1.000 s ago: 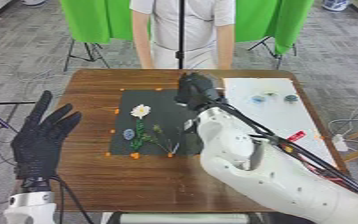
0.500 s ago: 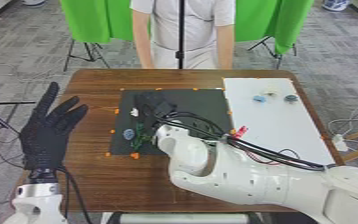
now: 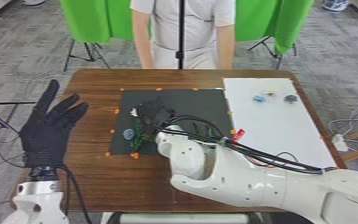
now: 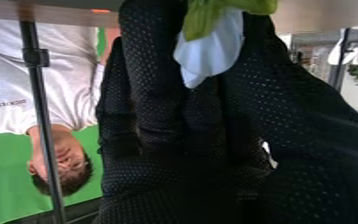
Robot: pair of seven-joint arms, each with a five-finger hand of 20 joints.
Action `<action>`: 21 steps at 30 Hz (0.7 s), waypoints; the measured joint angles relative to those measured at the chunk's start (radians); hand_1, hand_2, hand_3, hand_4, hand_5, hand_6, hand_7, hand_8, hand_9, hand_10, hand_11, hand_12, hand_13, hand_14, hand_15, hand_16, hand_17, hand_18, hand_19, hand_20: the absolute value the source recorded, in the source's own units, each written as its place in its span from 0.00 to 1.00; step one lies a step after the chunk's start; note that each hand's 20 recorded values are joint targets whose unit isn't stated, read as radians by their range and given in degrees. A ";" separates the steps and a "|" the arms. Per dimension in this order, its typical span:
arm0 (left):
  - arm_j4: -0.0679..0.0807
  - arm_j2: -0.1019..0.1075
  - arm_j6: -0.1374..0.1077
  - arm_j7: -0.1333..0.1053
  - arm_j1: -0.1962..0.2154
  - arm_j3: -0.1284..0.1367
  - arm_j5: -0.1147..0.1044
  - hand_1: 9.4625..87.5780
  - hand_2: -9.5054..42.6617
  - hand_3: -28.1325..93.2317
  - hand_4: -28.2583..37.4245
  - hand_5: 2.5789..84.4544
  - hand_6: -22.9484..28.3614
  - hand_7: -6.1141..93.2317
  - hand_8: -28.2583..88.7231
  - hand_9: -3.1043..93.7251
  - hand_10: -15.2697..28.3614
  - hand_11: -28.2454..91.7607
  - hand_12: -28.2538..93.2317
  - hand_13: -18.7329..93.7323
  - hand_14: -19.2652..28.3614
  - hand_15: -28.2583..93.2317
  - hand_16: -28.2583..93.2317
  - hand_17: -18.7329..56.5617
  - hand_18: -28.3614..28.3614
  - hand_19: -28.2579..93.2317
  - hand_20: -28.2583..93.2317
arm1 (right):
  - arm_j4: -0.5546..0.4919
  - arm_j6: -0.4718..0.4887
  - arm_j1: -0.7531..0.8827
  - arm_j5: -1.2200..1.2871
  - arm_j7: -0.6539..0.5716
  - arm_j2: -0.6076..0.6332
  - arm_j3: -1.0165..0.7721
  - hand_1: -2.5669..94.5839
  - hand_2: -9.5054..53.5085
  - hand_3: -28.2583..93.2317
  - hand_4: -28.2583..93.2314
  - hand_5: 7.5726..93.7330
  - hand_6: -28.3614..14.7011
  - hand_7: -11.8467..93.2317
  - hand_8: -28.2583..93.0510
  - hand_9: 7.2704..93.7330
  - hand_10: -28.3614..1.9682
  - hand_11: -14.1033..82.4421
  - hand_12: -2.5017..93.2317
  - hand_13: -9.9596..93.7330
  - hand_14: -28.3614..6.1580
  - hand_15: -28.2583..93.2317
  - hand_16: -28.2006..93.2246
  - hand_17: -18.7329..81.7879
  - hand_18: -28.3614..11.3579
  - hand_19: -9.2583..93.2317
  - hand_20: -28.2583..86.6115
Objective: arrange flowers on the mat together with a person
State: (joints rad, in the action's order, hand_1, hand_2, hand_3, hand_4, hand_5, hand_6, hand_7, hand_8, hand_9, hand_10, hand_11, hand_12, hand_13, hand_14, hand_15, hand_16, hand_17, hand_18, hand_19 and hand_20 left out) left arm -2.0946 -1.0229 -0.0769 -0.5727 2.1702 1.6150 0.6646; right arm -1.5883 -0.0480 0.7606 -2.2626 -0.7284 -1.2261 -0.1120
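Over the black mat, where a blue flower is laid, a white-and-green flower is pinched between the thumb and fingers of the right hand, while the left hand is held beside the mat, its straight fingers spread apart.

Small dark lettering on a white shirt is too unclear to read.
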 measured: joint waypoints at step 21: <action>-0.005 -0.004 0.003 0.012 0.012 0.013 0.001 0.15 0.34 0.83 0.00 0.33 0.54 0.17 0.17 0.40 0.77 0.42 0.33 0.43 0.92 0.60 0.18 0.22 1.00 0.80 0.13 | -0.022 0.126 0.011 -0.052 -0.001 0.007 -0.005 0.43 0.00 0.84 0.00 0.64 0.70 0.30 0.10 0.62 0.45 0.35 0.19 0.66 0.50 0.69 0.35 0.35 0.28 0.73 0.46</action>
State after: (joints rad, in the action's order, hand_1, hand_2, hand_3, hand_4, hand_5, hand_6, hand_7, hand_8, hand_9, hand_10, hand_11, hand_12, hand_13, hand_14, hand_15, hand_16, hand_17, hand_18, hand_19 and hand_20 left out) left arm -2.0992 -1.0264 -0.0734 -0.5605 2.1821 1.6284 0.6652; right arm -1.6100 0.0780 0.7719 -2.3146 -0.7291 -1.2192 -0.1168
